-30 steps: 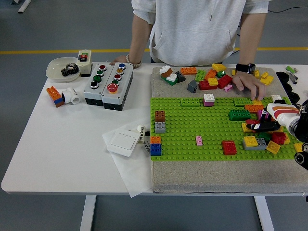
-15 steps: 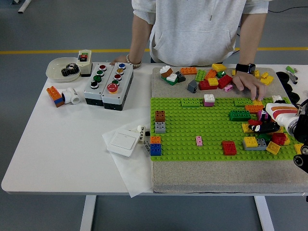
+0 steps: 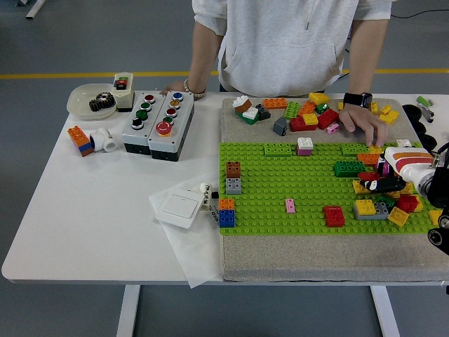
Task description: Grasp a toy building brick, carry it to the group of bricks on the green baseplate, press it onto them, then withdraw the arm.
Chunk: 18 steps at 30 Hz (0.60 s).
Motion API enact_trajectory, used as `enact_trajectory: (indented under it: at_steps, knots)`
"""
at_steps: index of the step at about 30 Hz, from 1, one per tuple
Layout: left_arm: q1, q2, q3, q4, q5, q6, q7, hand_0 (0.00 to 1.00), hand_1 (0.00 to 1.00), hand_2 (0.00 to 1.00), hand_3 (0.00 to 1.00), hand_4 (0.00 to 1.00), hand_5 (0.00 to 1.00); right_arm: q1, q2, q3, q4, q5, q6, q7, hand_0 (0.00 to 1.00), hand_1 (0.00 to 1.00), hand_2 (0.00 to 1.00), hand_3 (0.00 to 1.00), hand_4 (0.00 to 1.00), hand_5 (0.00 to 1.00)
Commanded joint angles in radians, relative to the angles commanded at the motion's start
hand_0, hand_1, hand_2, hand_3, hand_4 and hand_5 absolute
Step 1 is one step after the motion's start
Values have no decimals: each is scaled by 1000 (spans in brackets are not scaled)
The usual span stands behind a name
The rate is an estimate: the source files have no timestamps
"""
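The green baseplate lies on a grey mat. At its right end stands the group of bricks: yellow, grey and red ones close together. My right hand comes in from the right edge and hovers just over the group's far side. Its white thumb and black fingers are curled on a small red brick. A dark green brick sits just left of the hand, and a red square brick lies nearer me. My left arm is out of view.
A person stands at the far side, one hand resting at the baseplate's far edge, the other behind the button boxes. A bowl with a gear and a white switch plate lie left of the mat.
My right hand has stayed nearly in place over the group, and the red brick shows more at its fingertips. The person's hands stay put.
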Motion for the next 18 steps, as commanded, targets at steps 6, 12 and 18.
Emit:
enact_trajectory:
  at_steps: [6, 12, 18]
  knots:
    - [1, 0, 0, 1, -2, 0, 0, 757, 753, 738, 587, 613, 641, -22, -14, 27, 60, -25, -23, -14, 32, 187, 324, 399, 779, 428]
    - [1, 0, 1, 0, -4, -1, -1, 756, 751, 737, 586, 613, 641, -36, -18, 37, 94, -27, -41, -20, 32, 186, 319, 397, 791, 419]
    - [2, 0, 3, 1, -6, -1, -2, 760, 751, 735, 587, 613, 642, -55, -26, 54, 131, -72, -45, -27, 34, 184, 316, 396, 798, 413]
